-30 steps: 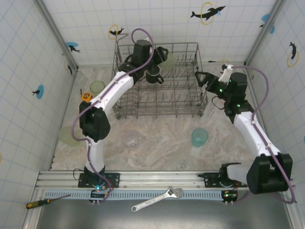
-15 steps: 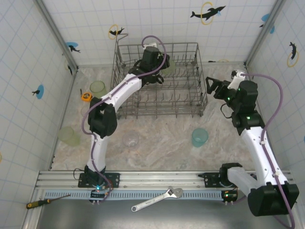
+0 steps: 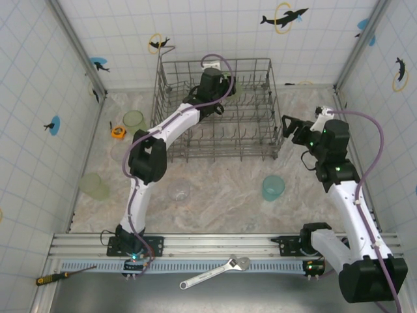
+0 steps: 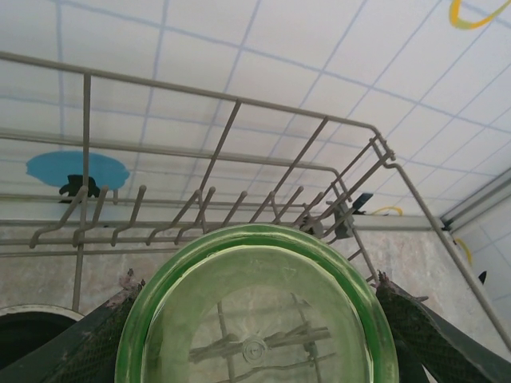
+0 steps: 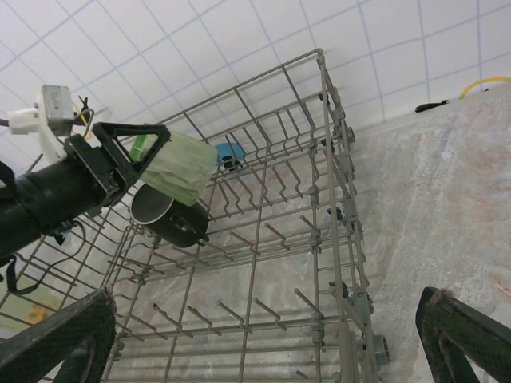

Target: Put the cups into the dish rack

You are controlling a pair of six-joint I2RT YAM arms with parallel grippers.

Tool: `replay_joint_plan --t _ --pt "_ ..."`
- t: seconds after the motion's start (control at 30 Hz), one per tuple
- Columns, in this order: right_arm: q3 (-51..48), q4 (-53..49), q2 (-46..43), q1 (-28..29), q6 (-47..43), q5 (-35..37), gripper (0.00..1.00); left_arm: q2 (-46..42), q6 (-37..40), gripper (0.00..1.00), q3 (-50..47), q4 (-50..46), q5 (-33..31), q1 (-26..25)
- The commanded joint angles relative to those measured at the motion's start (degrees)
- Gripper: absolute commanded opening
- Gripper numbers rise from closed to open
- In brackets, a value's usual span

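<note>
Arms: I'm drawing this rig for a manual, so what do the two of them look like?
The left arm and right arm match: white tubular links joined by black joint housings, each trailed by a looping purple cable. A small green light glows at the left arm's base. The fingers are black with a finely textured surface.

In the top view the left arm reaches farther toward the upper middle of the frame. Its elbow shifts up and right, carrying the left gripper point(image 3: 225, 85) and its light-green tumbler point(image 3: 232, 85) rightward over the dish rack point(image 3: 260, 147). The right gripper point(image 3: 288, 127) slides down and right.
</note>
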Motion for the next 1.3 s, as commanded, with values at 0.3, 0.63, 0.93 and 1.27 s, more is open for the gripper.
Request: replay_joint_plan --t 0.3,0.63,0.93,1.27 --pt "-1.2 -3.46 -3.11 0.17 -2.29 1.37 1.0 5.94 1.85 0.0 4.02 5.82 -0.13 -0.72" --pt "-1.2 -5.31 -4.36 0.25 -3.11 2.54 1.0 9.3 6.0 0.0 5.18 4.6 -3.25 -1.33" --pt "-0.93 -4.83 -3.69 0.61 -2.83 2.55 1.0 10.27 13.62 0.62 5.05 6.02 -7.26 -3.07" --pt "-0.52 -4.81 -3.21 0.95 -2.92 2.5 1.0 7.55 12.96 0.97 2.14 10.12 -5.33 -4.08"
